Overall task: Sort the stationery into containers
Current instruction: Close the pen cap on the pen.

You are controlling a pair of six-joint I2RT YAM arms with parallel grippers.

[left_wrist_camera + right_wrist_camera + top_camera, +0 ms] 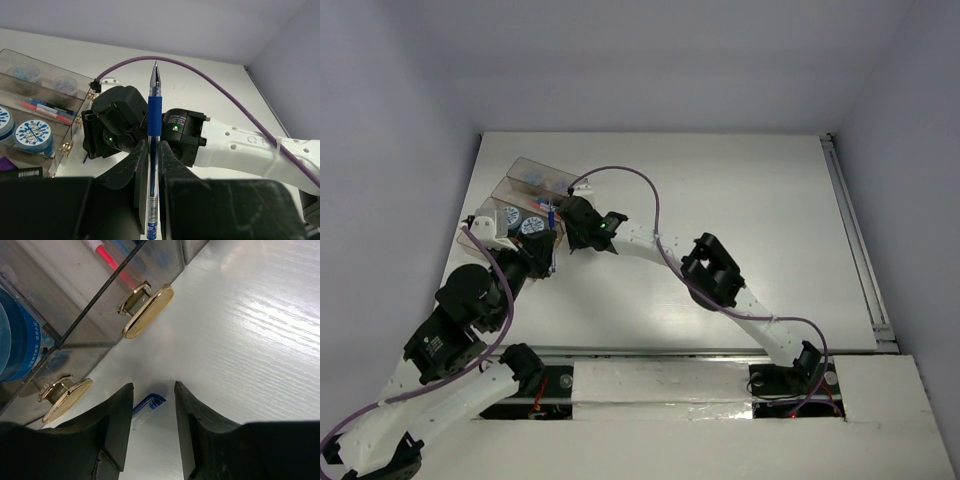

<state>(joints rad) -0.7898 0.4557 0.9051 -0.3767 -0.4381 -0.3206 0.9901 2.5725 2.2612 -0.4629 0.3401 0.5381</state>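
My left gripper [154, 150] is shut on a slim blue pen [154, 107], tip pointing away, held beside the containers [50, 82]; it also shows in the top view [548, 238]. The smoky clear containers [525, 190] hold blue-and-white tubs [34, 135], and blue and pink pens [47, 109]. My right gripper [154, 386] is open, low over the table by the container front wall [75, 300]. A clear blue pen cap [146, 407] lies on the table between its fingers, close to the left one. A black marker [20, 173] lies in the nearest compartment.
Two brass-coloured knobs [148, 310] stick out of the container front, close to my right fingers. My right wrist [120, 120] sits just beyond the held pen, with its purple cable [210, 75] arching over. White table [740, 220] stretches to the right.
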